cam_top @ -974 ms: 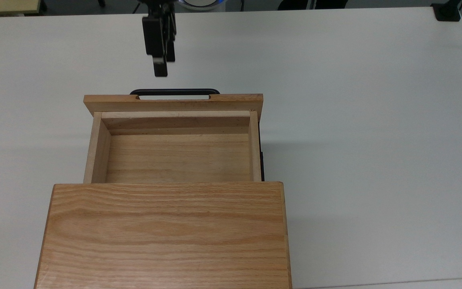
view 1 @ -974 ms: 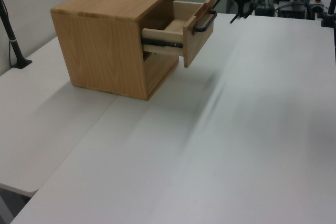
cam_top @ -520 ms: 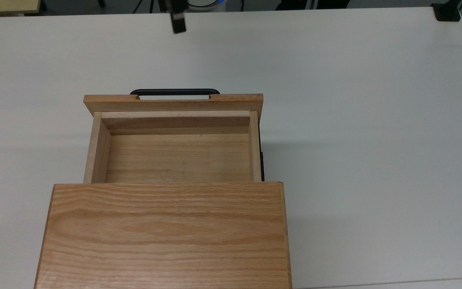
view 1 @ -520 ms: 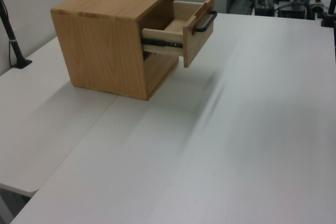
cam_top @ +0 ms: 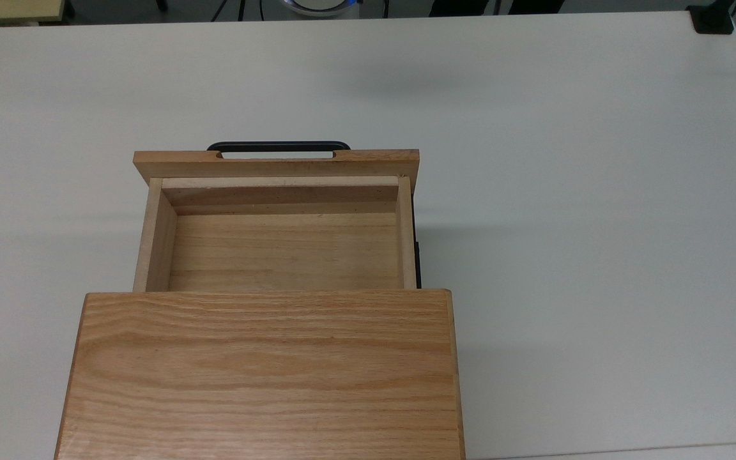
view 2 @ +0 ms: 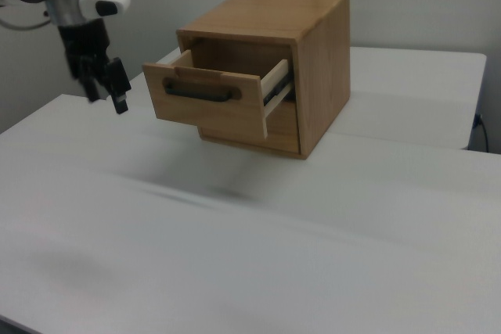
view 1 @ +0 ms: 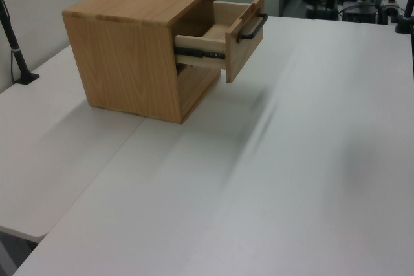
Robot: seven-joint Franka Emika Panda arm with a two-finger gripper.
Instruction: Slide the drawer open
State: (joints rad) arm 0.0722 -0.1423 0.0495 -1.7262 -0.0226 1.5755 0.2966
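Drawer (cam_top: 282, 246): slid partly out of cabinet (cam_top: 262, 374), interior bare; gripper (view 2: 106, 87): fingers apart, holding nothing, well clear of handle (view 2: 200, 93).

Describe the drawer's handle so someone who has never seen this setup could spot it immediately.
On the white table stands a light oak cube-shaped cabinet with its one wooden box drawer pulled out. On that drawer's flat front panel sits the thin black metal bar handle, the only dark piece on that panel.

Top view looks straight down on my cabinet (cam_top: 266, 374). Left and right views face it from opposite sides, sharing the drawer (view 1: 242, 33).
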